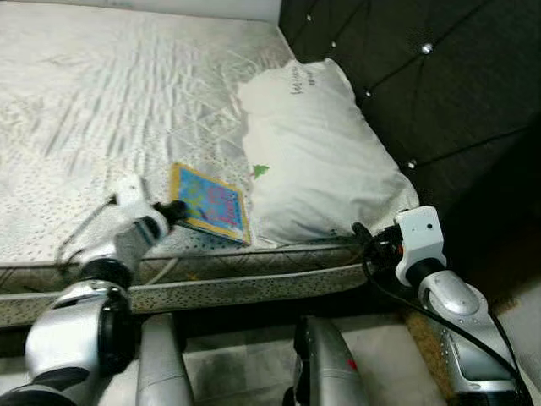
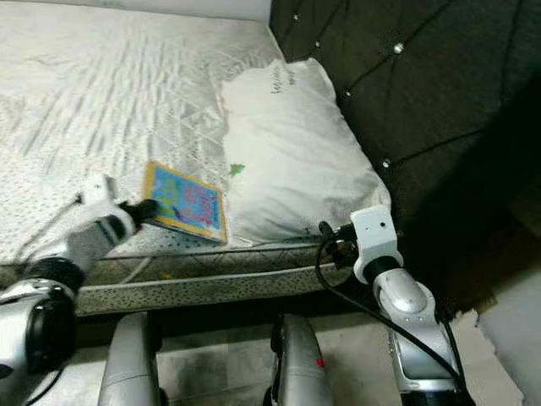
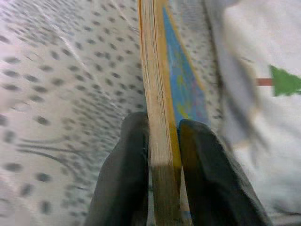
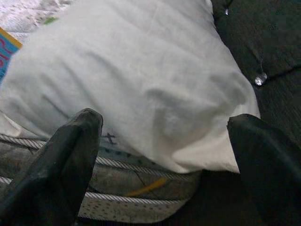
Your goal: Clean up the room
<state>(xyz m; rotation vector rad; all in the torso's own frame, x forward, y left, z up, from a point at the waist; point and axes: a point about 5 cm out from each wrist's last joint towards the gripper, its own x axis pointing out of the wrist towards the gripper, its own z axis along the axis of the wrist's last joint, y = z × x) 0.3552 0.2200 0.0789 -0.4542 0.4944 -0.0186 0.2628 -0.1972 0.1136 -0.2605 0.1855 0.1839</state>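
— Two grippers at the bed, then. Which one is working?

— Left gripper (image 1: 175,211). It has the colourful book (image 1: 211,203) pinched by its near edge; the left wrist view shows both black fingers (image 3: 123,179) pressed against either side of the page block.

— Where does the book sit?

— On the mattress (image 1: 101,127) near the front edge, just beside the white pillow (image 1: 317,161), which lies against the dark tufted headboard (image 1: 423,76).

— And the other arm?

— Right gripper (image 4: 164,155) is at the mattress corner in front of the pillow, fingers spread wide, holding nothing.

— So the step in hand?

— Picking the book up, I'd judge; the grasp looks made, the lift not yet done.

— Next?

— Raise it clear of the mattress without loosening the pinch, since a grip at one edge may let the book sag or swing, then carry it wherever it belongs.
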